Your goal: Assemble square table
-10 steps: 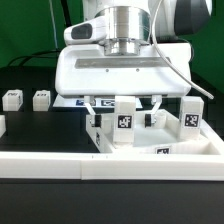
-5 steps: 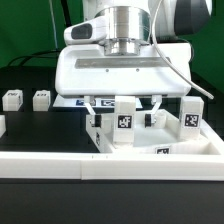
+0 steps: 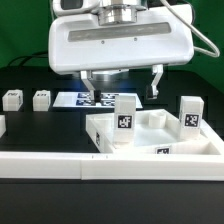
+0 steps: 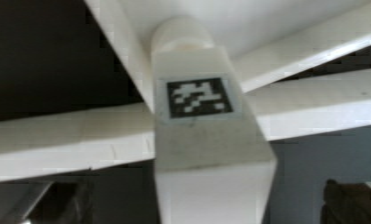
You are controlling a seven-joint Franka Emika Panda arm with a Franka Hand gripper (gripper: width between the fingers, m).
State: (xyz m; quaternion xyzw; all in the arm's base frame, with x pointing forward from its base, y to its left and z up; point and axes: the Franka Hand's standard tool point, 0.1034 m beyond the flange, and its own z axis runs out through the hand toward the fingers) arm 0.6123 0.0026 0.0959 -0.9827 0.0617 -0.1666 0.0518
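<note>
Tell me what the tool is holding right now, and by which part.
Nothing is held. The tool hangs open above the square tabletop, its fingers clear of the upright leg below.

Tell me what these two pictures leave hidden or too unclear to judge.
- Exterior view: the wall strip hides the tabletop's lower front.
- Exterior view: the gripper, open, covers part of the marker board.
- Exterior view: the picture's left edge cuts off a white piece.
- Wrist view: blurred; the middle leg's seat in the socket is too unclear to judge.
</note>
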